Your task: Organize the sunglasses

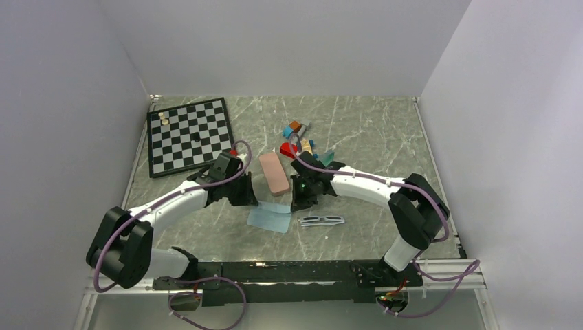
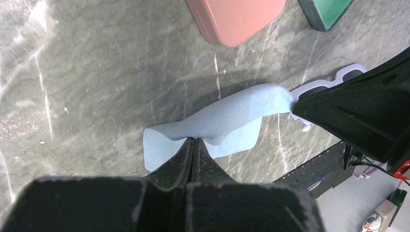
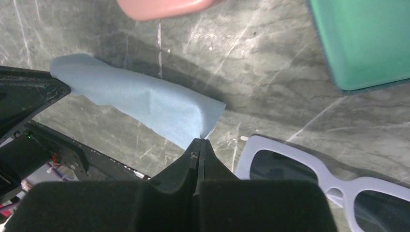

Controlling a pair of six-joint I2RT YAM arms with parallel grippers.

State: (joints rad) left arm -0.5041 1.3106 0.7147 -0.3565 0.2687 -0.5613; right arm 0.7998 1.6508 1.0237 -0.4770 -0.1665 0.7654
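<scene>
The pale white-grey sunglasses point(image 1: 322, 221) with dark lenses lie on the marble table, just right of a light blue cloth point(image 1: 270, 217); they also show in the right wrist view point(image 3: 333, 176) and the left wrist view point(image 2: 333, 79). My left gripper point(image 2: 194, 140) is shut on the cloth's point(image 2: 227, 121) left edge. My right gripper point(image 3: 199, 141) is shut on the cloth's point(image 3: 145, 104) right corner. The cloth is lifted between them in a fold. The reddish-brown pair is out of view.
A pink case point(image 1: 273, 172) lies just behind the cloth. A green open case and a heap of coloured blocks point(image 1: 302, 144) sit behind the right gripper. A chessboard point(image 1: 189, 135) lies at the back left.
</scene>
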